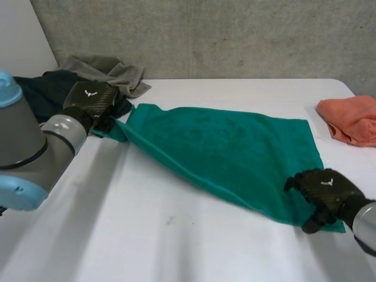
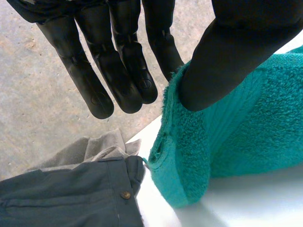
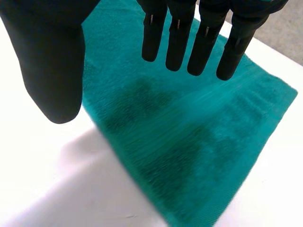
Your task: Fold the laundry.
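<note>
A green towel (image 1: 223, 147) lies spread across the white table (image 1: 147, 235), its left side raised in a slanting fold. My left hand (image 1: 91, 100) is at the towel's near left corner. In the left wrist view the thumb (image 2: 227, 56) pins the towel's (image 2: 246, 132) edge against the nearest finger (image 2: 118, 71), and the corner hangs below them. My right hand (image 1: 323, 188) is over the towel's near right corner. In the right wrist view its fingers (image 3: 180, 33) are spread apart from the thumb above the towel (image 3: 189, 142), with nothing between them.
An orange cloth (image 1: 352, 117) is bunched at the table's right edge. A grey garment (image 1: 111, 71) and a dark garment (image 1: 41, 88) are piled at the far left, just behind my left hand. The dark one shows a button (image 2: 125, 194).
</note>
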Robot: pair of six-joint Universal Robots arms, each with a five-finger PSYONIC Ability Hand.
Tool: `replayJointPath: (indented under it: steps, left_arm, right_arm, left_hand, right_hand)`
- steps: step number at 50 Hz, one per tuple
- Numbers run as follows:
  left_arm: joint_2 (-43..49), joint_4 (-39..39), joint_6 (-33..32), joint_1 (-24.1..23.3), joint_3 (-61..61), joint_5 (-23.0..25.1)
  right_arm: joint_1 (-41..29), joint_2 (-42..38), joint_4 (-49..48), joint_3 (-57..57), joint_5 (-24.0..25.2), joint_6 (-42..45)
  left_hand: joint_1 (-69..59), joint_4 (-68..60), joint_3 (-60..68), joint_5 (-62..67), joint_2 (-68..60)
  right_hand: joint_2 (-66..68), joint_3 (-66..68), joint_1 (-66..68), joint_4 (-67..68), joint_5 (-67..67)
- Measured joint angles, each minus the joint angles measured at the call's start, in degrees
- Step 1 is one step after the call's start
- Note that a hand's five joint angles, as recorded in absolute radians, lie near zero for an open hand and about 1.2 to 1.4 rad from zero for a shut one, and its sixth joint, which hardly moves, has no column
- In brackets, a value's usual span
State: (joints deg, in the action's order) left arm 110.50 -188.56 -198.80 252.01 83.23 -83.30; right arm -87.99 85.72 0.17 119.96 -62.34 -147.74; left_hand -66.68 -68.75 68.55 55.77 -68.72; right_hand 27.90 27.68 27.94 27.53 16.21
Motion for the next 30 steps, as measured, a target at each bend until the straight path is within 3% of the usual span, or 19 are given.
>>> replayJointPath:
  steps: [7,17,26,30]
  left_arm:
    - [5.64,0.81,0.00,-0.13,-6.05,-1.28]
    - [15.23,0.94,-1.05,-0.46,-15.49,-6.76]
    - [17.01,0.98,-1.98,-0.64,-17.36,-7.33]
    - [16.69,1.03,-2.00,-0.75,-16.55,-7.20]
  right_arm:
    - [-0.01,-0.88,-5.45,3.08,0.06,-1.44]
    - [0.22,-4.84,-10.79,2.97,-0.30,-0.89]
    - [0.24,-8.50,-13.35,2.17,-1.08,-0.49]
    - [0.24,-10.04,-14.64,1.00,-2.71,-0.44]
  left_hand:
    - [0.00,0.00,0.00,0.00,0.00]
    - [0.00,0.00,0.00,0.00,0.00]
    - [0.00,0.00,0.00,0.00,0.00]
    - [0.00,0.00,0.00,0.00,0.00]
  right_hand:
    - [0.00,0.00,0.00,0.00,-0.01]
    - [0.00,0.00,0.00,0.00,-0.23]
    - [1.05,1.63,1.26,1.76,3.36]
    - [20.27,20.20,21.02,20.27,21.52]
